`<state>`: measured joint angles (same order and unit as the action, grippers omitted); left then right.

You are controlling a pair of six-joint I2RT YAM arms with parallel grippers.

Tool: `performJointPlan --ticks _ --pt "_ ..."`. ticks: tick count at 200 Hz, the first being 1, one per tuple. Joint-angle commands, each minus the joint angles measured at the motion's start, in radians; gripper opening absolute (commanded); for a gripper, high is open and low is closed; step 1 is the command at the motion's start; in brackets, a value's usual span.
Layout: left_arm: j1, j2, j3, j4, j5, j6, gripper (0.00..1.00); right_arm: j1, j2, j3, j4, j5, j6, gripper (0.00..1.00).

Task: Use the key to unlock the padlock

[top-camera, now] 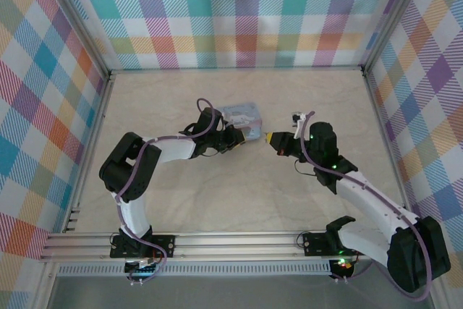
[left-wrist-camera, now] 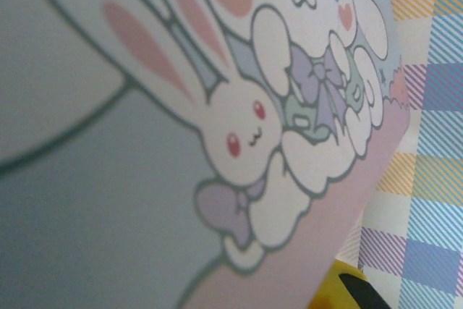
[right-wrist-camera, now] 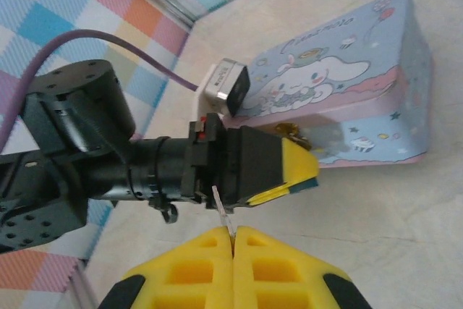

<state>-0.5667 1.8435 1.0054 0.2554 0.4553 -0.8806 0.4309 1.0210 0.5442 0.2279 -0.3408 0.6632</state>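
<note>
Right claw [right-wrist-camera: 233,236] sat nearest, its yellow fingers pressed flat together and pinching the key [right-wrist-camera: 225,213], whose thin metal blade stuck out from between the tips. Just beyond the blade, the left claw [right-wrist-camera: 307,174] pointed sideways with its fingers narrow; whether they pinched anything could not be told. Close behind it lay the pale blue and pink tin [right-wrist-camera: 347,99] on the marbled table [right-wrist-camera: 405,236], a small brass-coloured piece [right-wrist-camera: 292,132] at its near edge. Farther back stood the plaid wall [right-wrist-camera: 94,5].
</note>
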Motion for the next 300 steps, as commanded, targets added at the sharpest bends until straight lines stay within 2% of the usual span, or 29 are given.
performJointPlan --ticks 1,38,85,226,280,300 --pt "0.014 -0.043 0.037 0.030 0.035 -0.042 0.11 -0.006 -0.018 -0.056 0.187 -0.043 0.102 0.00" --pt "0.017 -0.043 0.050 0.041 0.046 -0.060 0.11 -0.005 0.011 -0.117 0.290 -0.027 0.186 0.00" --pt "0.027 -0.046 0.046 0.077 0.060 -0.090 0.11 0.004 0.117 -0.159 0.431 0.011 0.283 0.00" --pt "0.027 -0.042 0.007 0.175 0.068 -0.145 0.11 0.080 0.557 -0.142 0.815 0.047 0.458 0.00" --pt "0.028 -0.041 -0.004 0.193 0.065 -0.147 0.12 0.087 0.788 -0.147 1.173 0.051 0.609 0.00" --pt "0.028 -0.041 -0.006 0.195 0.066 -0.150 0.12 0.097 0.816 -0.139 1.179 0.052 0.613 0.00"
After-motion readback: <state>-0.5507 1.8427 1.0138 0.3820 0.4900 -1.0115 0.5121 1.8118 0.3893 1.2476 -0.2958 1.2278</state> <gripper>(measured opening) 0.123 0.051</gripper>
